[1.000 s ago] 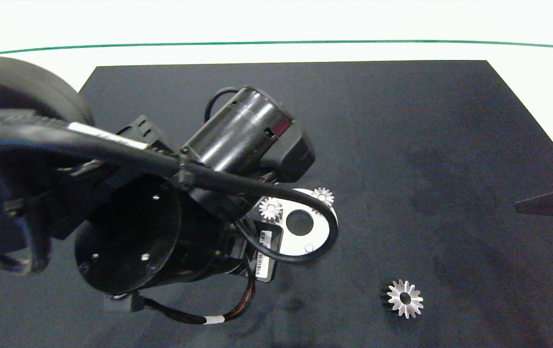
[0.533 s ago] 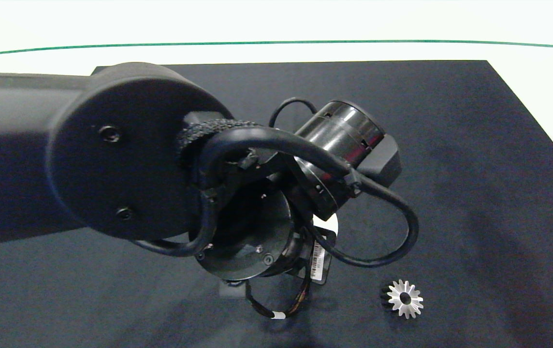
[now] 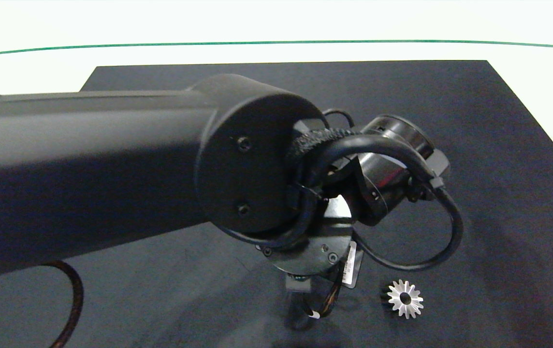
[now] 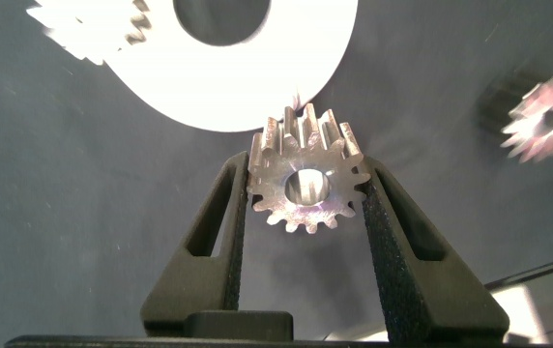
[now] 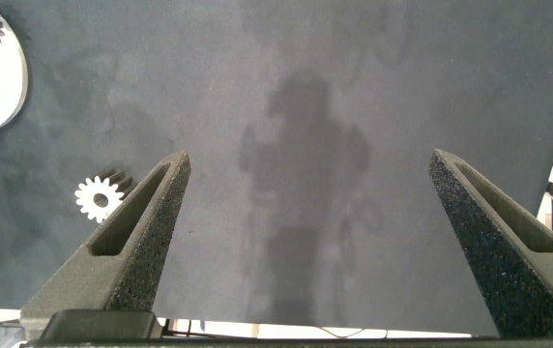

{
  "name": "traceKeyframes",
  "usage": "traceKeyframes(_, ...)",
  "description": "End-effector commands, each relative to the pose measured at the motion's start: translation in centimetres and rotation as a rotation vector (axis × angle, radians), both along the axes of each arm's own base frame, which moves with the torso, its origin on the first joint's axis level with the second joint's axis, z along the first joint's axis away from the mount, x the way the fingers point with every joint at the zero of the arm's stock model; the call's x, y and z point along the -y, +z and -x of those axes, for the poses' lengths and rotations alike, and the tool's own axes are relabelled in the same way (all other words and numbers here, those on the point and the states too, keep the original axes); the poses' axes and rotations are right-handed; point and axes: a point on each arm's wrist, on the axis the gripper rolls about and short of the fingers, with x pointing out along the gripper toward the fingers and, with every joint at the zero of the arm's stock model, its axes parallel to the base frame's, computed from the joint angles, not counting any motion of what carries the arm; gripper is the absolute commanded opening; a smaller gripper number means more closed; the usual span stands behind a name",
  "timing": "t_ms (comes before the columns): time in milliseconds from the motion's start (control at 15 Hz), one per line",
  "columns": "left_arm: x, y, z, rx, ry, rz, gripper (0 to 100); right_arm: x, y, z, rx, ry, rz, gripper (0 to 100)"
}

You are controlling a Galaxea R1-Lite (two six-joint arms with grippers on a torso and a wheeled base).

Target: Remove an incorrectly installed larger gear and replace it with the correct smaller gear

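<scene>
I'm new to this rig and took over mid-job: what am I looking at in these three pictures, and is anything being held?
These are three cameras on one two-armed robot. The head view looks down at a dark mat; the big black shape filling it is the left arm, reaching in from the left. The other two views sit on the wrists, looking along each claw's two fingers.

The left claw is shut on the smaller gear, held near a white plate that carries another small gear. The larger gear, with long pointed teeth, lies loose on the mat, off the plate. The right claw is open and empty above bare mat at the right side.
</scene>
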Motion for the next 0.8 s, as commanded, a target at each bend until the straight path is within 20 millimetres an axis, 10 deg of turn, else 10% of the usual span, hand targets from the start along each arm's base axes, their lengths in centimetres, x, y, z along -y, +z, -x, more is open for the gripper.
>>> traceKeyframes(67,1.2,-2.5,-0.4,-0.043,-0.01,-0.097,16,0.0,0.1,0.2,0.001,0.0,0.001,100)
traceKeyframes(800,1.0,-1.6,0.9,0.133,0.109,-0.148,16,0.3,0.1,0.5,0.008,-0.007,0.012,100)
